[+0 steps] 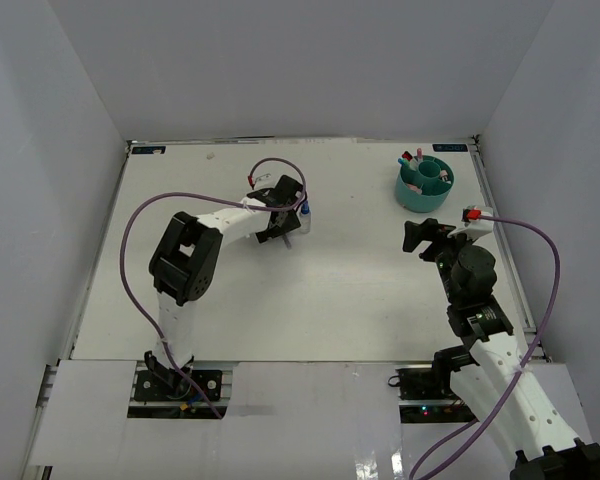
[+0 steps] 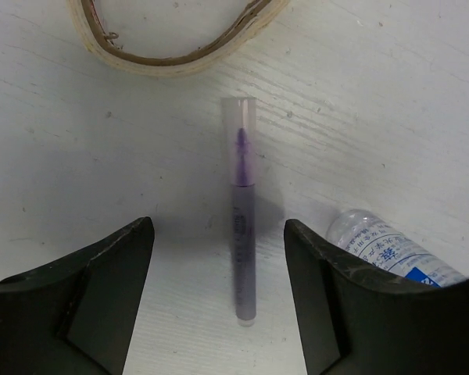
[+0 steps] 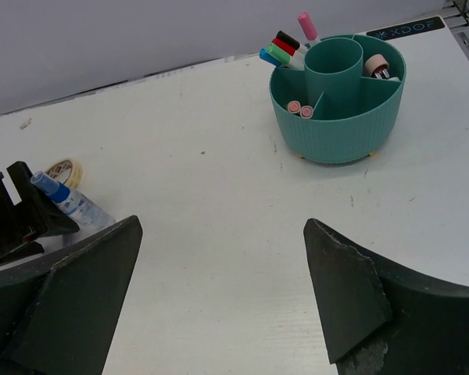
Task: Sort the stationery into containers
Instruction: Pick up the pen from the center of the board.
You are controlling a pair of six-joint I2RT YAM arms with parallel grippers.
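Note:
My left gripper (image 2: 219, 262) is open and low over the table, its fingers on either side of a thin purple pen with a clear cap (image 2: 244, 226) that lies flat. A tan tape roll (image 2: 172, 48) lies just beyond the pen. A small clear blue-capped bottle (image 2: 391, 250) is beside the right finger. In the top view the left gripper (image 1: 280, 215) is at the table's far middle, with the bottle (image 1: 306, 218) to its right. The teal organiser (image 1: 424, 182) stands at the far right and holds several capped pens (image 3: 285, 47). My right gripper (image 1: 425, 238) is open and empty, just in front of the organiser (image 3: 338, 98).
The right wrist view shows the bottle (image 3: 70, 201) and tan tape roll (image 3: 64, 170) at the far left, next to the left gripper's dark body (image 3: 16, 219). White walls enclose the table on three sides. A purple cable (image 1: 140, 215) loops over the left arm.

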